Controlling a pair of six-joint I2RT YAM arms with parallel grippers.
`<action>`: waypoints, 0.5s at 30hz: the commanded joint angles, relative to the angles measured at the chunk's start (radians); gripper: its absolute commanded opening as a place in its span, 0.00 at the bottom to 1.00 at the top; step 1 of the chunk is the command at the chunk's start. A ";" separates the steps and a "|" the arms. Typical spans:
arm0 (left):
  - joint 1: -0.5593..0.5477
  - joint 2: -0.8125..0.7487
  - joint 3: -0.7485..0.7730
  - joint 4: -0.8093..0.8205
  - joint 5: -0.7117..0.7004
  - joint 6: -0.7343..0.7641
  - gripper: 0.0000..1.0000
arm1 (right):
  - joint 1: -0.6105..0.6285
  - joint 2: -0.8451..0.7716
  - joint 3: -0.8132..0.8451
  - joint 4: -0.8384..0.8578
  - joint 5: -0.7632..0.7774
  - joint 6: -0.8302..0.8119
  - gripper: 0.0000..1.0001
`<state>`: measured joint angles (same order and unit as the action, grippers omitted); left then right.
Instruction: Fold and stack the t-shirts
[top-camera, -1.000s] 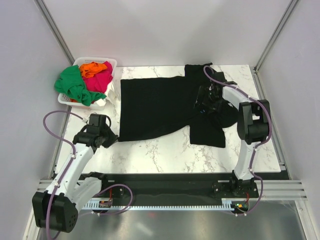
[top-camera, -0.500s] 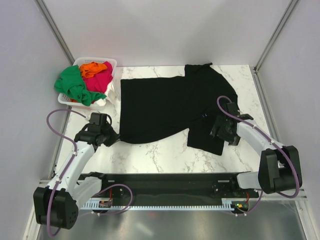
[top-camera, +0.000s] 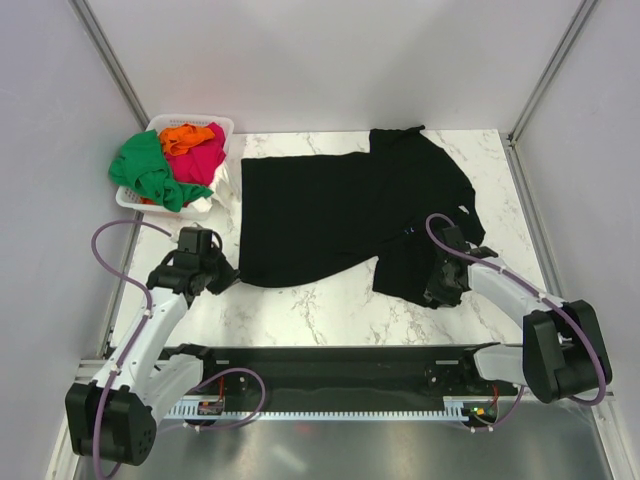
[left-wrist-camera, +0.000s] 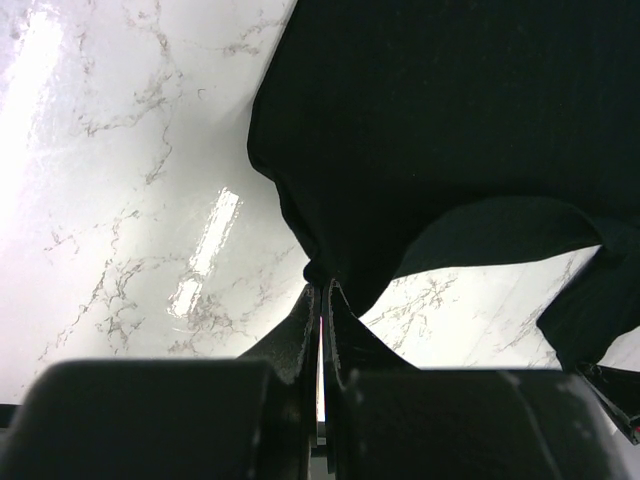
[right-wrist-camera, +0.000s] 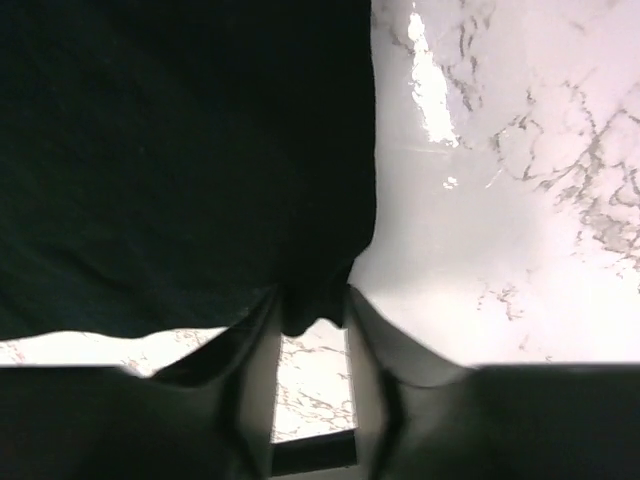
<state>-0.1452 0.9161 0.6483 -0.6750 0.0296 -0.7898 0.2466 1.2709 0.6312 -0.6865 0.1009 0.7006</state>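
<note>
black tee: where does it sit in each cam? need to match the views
Top external: the black t-shirt is spread across the middle and right of the table.
Left wrist: it fills the upper right, one corner pinched by the left fingers.
Right wrist: it fills the upper left, one corner between the right fingers.
Shared landmark: the white marble table top, seen in all three.
</note>
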 joint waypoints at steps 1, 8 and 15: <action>0.004 -0.014 0.001 0.012 0.004 0.038 0.02 | 0.010 0.004 -0.002 0.047 -0.006 0.010 0.35; 0.004 -0.040 0.037 -0.015 0.030 0.032 0.02 | 0.011 -0.065 0.155 -0.066 -0.035 0.002 0.00; 0.004 -0.069 0.142 -0.093 0.082 0.044 0.02 | 0.011 -0.248 0.386 -0.295 -0.012 0.039 0.00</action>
<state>-0.1452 0.8707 0.7113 -0.7345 0.0689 -0.7883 0.2535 1.1137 0.9329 -0.8421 0.0689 0.7097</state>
